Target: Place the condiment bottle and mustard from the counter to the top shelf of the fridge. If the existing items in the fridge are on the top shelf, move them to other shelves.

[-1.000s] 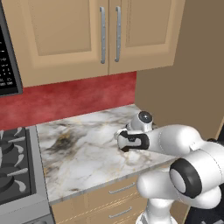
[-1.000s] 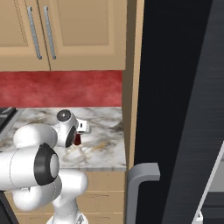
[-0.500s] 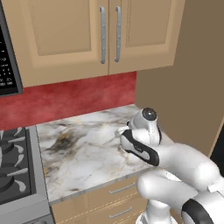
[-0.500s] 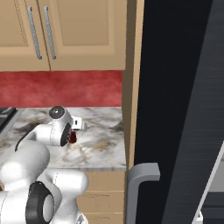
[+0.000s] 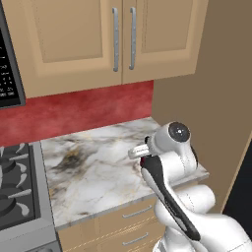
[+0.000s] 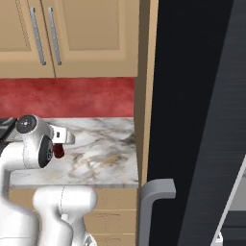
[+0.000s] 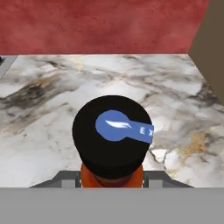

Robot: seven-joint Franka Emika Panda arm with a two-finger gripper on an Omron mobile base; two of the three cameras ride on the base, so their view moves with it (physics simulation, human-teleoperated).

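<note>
From the left the white arm (image 5: 170, 162) leans over the marble counter (image 5: 93, 167), from the right the condiment bottle (image 6: 58, 150) hangs by its hand, and the hand view has the jaws gripping that bottle's neck under its black cap (image 7: 113, 138).

A white robot arm (image 5: 172, 162) rises from the lower right over a marble counter (image 5: 93, 167) — its wrist hides most of a dark red bottle (image 5: 143, 161). Behind: a red backsplash (image 5: 78, 110), wooden cabinets (image 5: 108, 39) and a stove (image 5: 17, 187) at left.
</note>
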